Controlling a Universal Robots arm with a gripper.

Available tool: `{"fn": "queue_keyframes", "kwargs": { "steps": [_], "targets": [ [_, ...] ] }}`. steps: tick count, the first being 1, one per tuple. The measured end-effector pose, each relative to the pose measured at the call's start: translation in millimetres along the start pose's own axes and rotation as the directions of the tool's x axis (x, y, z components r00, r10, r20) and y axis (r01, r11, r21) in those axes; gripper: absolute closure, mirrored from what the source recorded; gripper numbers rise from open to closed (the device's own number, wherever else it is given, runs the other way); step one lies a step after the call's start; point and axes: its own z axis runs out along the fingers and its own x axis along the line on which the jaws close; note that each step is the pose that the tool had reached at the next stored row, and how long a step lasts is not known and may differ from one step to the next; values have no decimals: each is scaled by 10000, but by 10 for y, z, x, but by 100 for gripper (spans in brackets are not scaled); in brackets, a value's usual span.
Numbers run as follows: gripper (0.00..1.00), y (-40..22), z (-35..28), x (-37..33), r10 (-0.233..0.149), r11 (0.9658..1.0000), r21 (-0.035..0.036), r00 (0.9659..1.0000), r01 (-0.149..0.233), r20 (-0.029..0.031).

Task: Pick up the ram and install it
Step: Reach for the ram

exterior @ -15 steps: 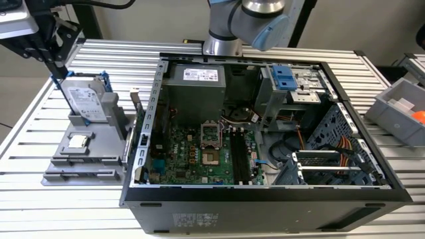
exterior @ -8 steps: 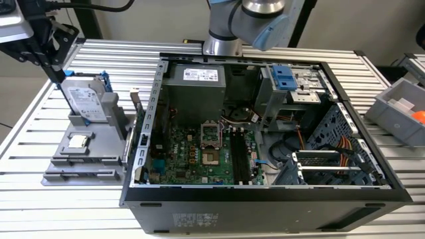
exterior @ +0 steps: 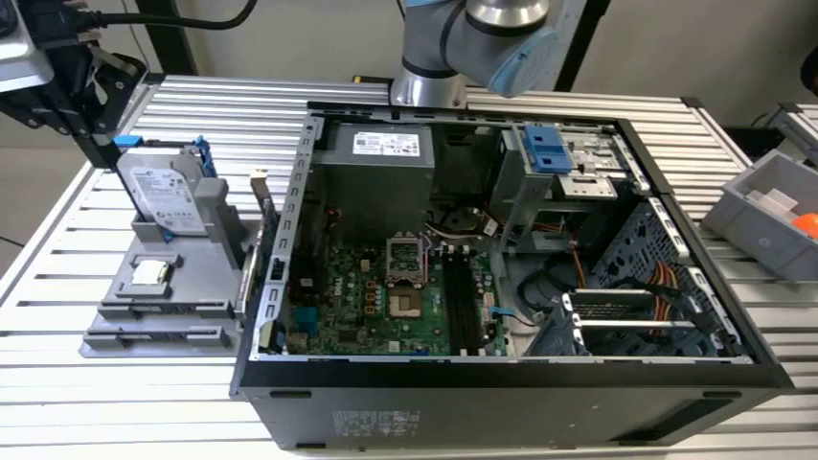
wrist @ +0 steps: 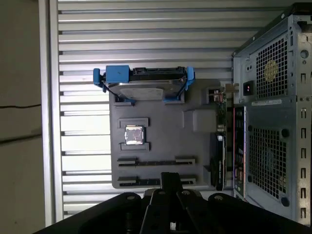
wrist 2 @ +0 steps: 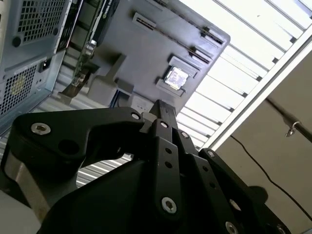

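— Ram first: where does it sit?
— The ram point(wrist: 156, 163), a long thin board stick, shows edge-on as a dark line in the first wrist view. It is seated between two small clips on the flat grey plastic holder tray point(wrist: 161, 141). A second dark row runs parallel just beside it; whether that row holds a stick too, I cannot tell.
— And the gripper?
— The black two-finger gripper point(wrist: 170, 179) hangs well above the middle of the tray, touching nothing. Its fingers point(wrist 2: 163, 114) are drawn together, with nothing seen between them.
— What else is on the tray?
— A square silver processor chip point(wrist: 134, 135) lies in a recess near the rows. A silver hard drive in a blue bracket point(wrist: 146, 90) stands upright at the far end. A dark expansion card point(wrist: 218, 156) stands on edge along the side next to the case.
— The case?
— The open black computer case point(exterior: 511, 383) lies just beside the tray on the ribbed metal table point(exterior: 77, 402). Inside it lies the large green motherboard point(exterior: 371, 297) with its long black slots point(exterior: 458, 302).
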Motion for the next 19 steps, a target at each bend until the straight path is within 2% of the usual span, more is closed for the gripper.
{"fn": "queue_keyframes", "kwargs": {
  "steps": [19],
  "targets": [
    [100,-269,-13,11,0,10000,0,10000,0,-5]
  ]
}}
